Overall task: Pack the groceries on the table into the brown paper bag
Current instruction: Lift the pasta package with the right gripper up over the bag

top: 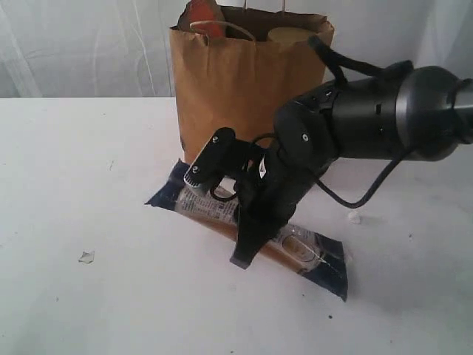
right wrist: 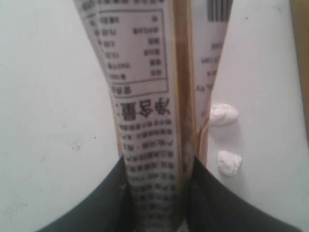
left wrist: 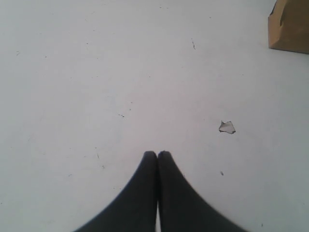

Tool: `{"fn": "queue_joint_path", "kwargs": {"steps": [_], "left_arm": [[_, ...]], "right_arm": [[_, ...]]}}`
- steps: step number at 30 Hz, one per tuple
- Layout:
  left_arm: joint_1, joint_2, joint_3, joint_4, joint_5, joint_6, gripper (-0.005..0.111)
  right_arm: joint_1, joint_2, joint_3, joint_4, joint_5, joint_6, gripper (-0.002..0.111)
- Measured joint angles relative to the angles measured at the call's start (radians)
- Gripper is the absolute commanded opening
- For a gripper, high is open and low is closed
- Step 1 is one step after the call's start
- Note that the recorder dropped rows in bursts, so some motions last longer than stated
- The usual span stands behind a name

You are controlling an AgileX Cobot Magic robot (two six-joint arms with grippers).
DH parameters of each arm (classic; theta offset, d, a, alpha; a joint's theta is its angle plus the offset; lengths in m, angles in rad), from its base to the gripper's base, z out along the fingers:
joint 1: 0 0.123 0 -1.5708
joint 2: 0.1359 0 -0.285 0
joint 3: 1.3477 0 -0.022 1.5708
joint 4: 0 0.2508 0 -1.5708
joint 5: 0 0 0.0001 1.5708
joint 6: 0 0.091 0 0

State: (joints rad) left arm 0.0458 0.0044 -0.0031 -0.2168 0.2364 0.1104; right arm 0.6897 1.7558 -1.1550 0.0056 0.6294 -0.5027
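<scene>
my right gripper point(right wrist: 159, 166) is pinching the long dark-blue-and-white plastic packet point(right wrist: 140, 72) across its middle. both fingers are pressing its sides, with the jaws narrowed to its width. the packet is held just above the white counter point(top: 89, 185), running out past my gripper both ways. the tall kraft-brown paper bag point(top: 236, 89) is standing just beyond it. i am judging the grip centred enough to lift level. to do this well, i should be raising it straight up above the bag's rim, then tipping one end down into the opening, since its length could catch the handles. two small white crumbs point(right wrist: 224, 114) are lying just beside my gripper, and i am leaving them. my left gripper point(left wrist: 157, 155) is fully closed on nothing, above the counter.
</scene>
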Motion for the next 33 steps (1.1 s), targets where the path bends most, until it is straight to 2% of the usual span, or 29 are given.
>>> {"fn": "queue_joint_path", "kwargs": {"steps": [11, 18, 27, 33], "left_arm": [[0.000, 0.000, 0.000, 0.000, 0.000, 0.000, 0.000], [0.000, 0.000, 0.000, 0.000, 0.000, 0.000, 0.000], [0.000, 0.000, 0.000, 0.000, 0.000, 0.000, 0.000], [0.000, 0.000, 0.000, 0.000, 0.000, 0.000, 0.000]], "right_arm": [[0.000, -0.100, 0.000, 0.004, -0.064, 0.041, 0.000], [0.000, -0.159, 0.000, 0.004, -0.095, 0.165, 0.000], [0.000, -0.250, 0.000, 0.155, -0.072, 0.189, 0.000], [0.000, -0.373, 0.000, 0.178, -0.063, 0.189, 0.000]]}}
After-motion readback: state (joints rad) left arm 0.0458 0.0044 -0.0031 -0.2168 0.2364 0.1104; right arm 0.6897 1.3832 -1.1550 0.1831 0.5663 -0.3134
